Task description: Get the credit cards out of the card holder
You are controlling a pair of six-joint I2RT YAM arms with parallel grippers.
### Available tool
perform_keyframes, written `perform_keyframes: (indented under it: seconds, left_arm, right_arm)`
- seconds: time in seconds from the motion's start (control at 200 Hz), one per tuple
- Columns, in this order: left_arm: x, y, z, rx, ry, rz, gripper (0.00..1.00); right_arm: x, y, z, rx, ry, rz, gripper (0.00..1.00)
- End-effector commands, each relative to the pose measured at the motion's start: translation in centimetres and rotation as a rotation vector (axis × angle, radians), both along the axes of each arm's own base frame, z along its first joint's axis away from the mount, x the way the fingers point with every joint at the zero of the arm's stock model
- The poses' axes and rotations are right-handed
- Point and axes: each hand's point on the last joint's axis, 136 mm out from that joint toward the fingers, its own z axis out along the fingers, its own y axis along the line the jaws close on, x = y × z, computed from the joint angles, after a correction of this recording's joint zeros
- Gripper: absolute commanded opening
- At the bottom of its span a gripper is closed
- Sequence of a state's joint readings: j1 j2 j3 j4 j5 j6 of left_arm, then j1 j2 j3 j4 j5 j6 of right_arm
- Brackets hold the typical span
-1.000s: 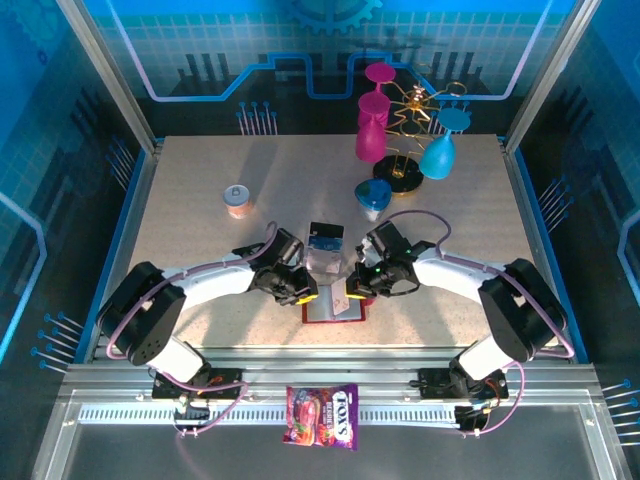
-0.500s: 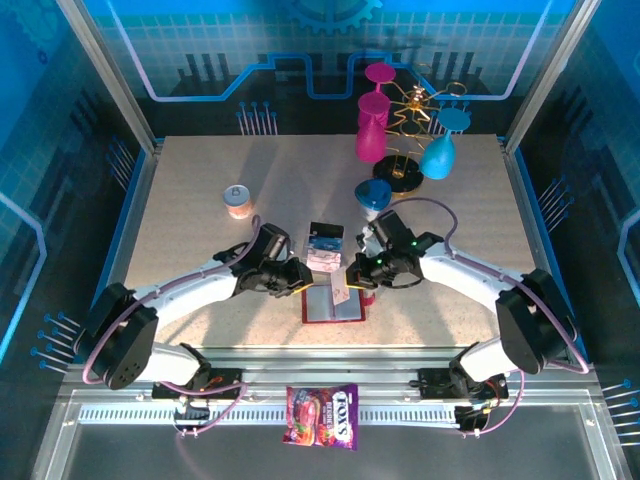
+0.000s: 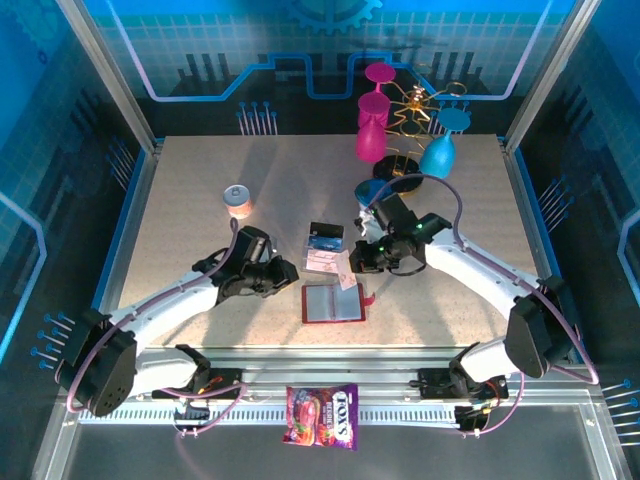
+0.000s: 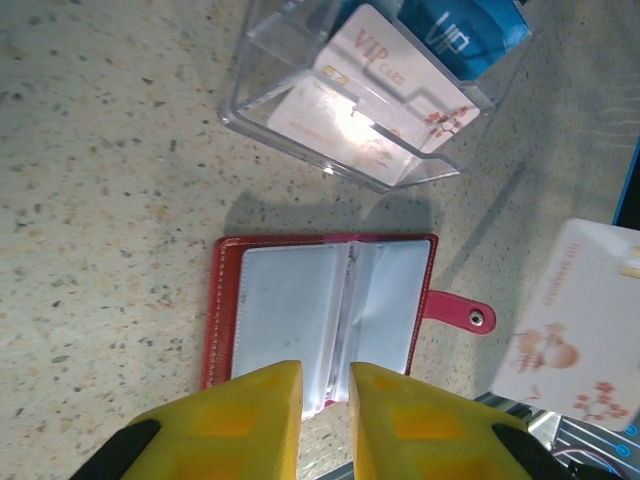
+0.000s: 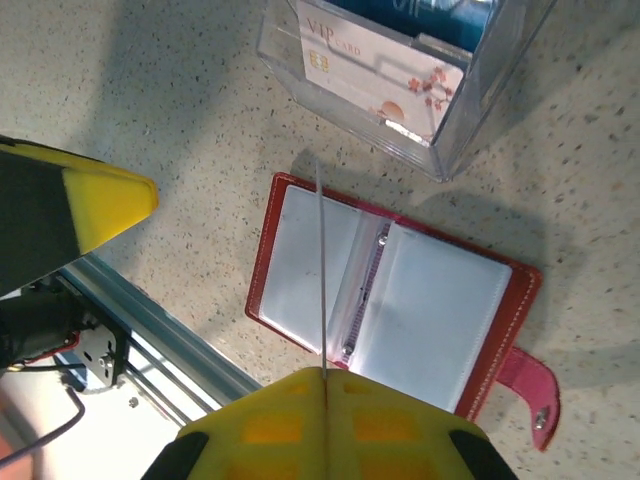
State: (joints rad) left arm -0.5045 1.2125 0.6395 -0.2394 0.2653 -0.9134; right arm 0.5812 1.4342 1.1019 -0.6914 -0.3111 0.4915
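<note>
The card holder (image 3: 331, 304) lies spread open and flat on the table (image 3: 200, 170), near the front edge between my two arms. Its greyish clear pockets face up and its red tab (image 4: 462, 311) sticks out to the right. One pinkish-white card (image 4: 575, 325) is pinched in my right pincer (image 5: 325, 372), the jaws closed tight on it; from that wrist I see it edge-on, a thin line over the holder. My left pincer (image 4: 325, 372) hovers off the holder's far left corner, its yellow fingers a narrow slit apart with nothing between them. Just beyond the holder stands the clear tray (image 4: 262, 108), with pinkish-white VIP cards (image 4: 385, 85) and a dark blue card (image 4: 465, 30) leaning in it. A candy bag (image 3: 322, 415) lies on the rail in front of the table
</note>
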Motion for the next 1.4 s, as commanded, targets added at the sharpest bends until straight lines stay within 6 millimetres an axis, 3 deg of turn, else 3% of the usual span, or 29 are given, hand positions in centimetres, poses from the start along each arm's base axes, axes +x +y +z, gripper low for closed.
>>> perform_keyframes:
  seconds: [0.0, 0.39, 0.72, 0.981, 1.396]
  left_arm:
    - [-0.5, 1.1, -0.4, 0.026, 0.004, 0.015, 0.21]
    - [-1.2, 2.7, -0.5, 0.038, 0.004, 0.057, 0.21]
    - [-1.7, 3.6, -0.4, 0.04, 0.0, 0.086, 0.21]
    - [-2.1, 4.0, -0.6, 0.039, 0.009, 0.107, 0.22]
    - [-2.4, 4.3, -0.9, 0.044, 0.024, 0.12, 0.23]
  right_arm:
    - [-0.2, -1.3, 1.0, -0.085, -0.074, 0.123, 0.0]
    - [1.9, -2.1, 2.6, -0.265, -0.3, 0.537, 0.0]
    - [5.0, -0.3, 3.5, -0.323, -0.39, 0.823, 0.0]
    - [7.4, 1.4, 2.8, -0.351, -0.355, 0.937, 0.0]
    - [8.1, 4.8, 0.2, -0.299, -0.238, 1.054, 0.0]
